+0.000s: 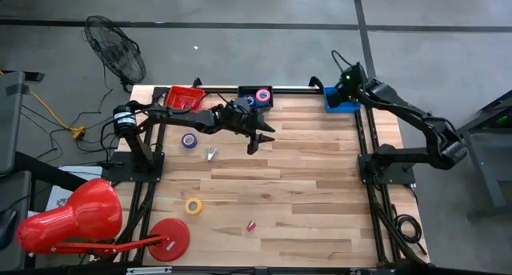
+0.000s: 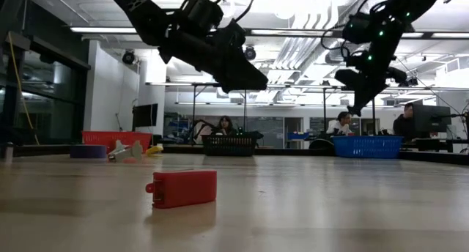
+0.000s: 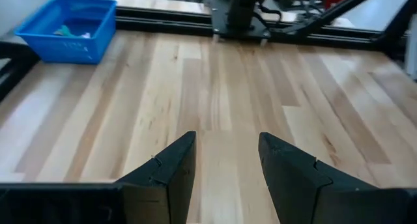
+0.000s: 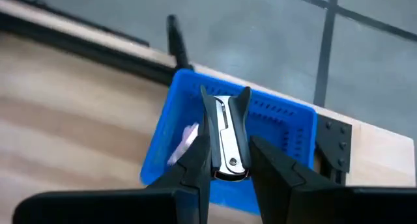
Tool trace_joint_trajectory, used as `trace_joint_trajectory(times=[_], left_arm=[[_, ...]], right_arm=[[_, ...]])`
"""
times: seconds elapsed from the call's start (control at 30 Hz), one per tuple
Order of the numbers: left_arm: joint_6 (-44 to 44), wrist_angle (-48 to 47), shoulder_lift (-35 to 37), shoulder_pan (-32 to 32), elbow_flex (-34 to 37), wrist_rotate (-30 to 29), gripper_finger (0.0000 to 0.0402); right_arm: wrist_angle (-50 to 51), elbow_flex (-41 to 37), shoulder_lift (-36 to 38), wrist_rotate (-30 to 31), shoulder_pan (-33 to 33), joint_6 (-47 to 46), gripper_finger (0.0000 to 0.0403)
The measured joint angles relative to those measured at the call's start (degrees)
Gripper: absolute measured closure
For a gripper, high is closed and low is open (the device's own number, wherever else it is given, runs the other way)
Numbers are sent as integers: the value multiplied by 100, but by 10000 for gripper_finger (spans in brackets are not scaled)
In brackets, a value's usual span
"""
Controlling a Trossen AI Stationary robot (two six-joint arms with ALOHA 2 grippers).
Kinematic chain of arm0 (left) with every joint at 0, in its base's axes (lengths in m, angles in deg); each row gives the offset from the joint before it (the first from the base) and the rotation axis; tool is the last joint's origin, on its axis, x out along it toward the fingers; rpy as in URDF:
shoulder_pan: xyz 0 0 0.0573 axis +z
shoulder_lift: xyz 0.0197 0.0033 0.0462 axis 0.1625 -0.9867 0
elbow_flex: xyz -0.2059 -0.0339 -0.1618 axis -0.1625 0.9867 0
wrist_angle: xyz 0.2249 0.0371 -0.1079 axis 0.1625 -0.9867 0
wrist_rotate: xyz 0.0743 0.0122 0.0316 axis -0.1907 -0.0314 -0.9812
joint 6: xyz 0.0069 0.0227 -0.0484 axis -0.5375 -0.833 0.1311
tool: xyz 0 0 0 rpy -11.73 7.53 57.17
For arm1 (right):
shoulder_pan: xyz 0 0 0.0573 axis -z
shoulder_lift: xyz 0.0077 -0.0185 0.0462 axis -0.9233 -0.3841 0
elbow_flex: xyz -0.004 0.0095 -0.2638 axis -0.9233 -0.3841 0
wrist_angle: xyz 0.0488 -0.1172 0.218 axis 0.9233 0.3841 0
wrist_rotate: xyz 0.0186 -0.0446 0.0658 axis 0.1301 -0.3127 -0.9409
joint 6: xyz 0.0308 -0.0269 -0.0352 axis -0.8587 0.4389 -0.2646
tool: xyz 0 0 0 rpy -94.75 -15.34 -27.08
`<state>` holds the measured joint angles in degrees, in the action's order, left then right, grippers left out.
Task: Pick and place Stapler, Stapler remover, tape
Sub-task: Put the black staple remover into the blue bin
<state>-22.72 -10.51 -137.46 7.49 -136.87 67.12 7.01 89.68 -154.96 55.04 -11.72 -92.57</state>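
While holding the black-and-chrome stapler (image 4: pixel 225 129) clamped in the right gripper (image 4: pixel 227 155) above the blue bin (image 4: pixel 287 120) at the far right corner of the tabletop (image 1: pixel 304 195), treat the release as the critical step. Not yet inside the bin; no contact with its walls visible.

Hazards:
- Release off-centre. Held roughly over the bin's middle, judging from the right wrist view. Likely result: strike on the rim, tip-out onto the tabletop or over the edge.
- Release from height. Likely result: bounce, or disturbance of the pale item already lying in the bin.
- Slip before release. Gripped along narrow sides with a smooth chrome face. Likely cause: a jerk during descent.
- Descent too deep. Likely result: gripper against the bin wall, bin shoved along the edge.

Orientation:
- Long axis in line with the gripper fingers, running forward past them toward the bin.
- Pointed steeply downward, judging from the low view.
- Chrome face turned toward the wrist camera.
- Which end leads: cannot tell.

Elsewhere:
- Left gripper (image 3: pixel 225 152) parted and empty, raised over the far middle of the tabletop.
- On the tabletop, well apart: red stapler (image 2: pixel 183 188) lying flat near the front, silver remover (image 1: pixel 211 153), purple tape (image 1: pixel 189 141) and yellow tape (image 1: pixel 193 205).
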Motion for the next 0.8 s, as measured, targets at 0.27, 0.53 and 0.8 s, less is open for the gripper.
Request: trace_joint_trajectory(times=[0.27, 0.53, 0.8], left_arm=[[-1, -287, 48, 369, 0, 1051, 237], [-561, -1307, 387, 450, -4, 1117, 237], [-822, -1784, 669, 452, 2, 1041, 237]], right_arm=[[-590, 0, -870, 846, -26, -1063, 328], [-788, 0, -1469, 1393, -30, -2540, 328], [-634, 0, -1824, 1522, -134, -3758, 328]])
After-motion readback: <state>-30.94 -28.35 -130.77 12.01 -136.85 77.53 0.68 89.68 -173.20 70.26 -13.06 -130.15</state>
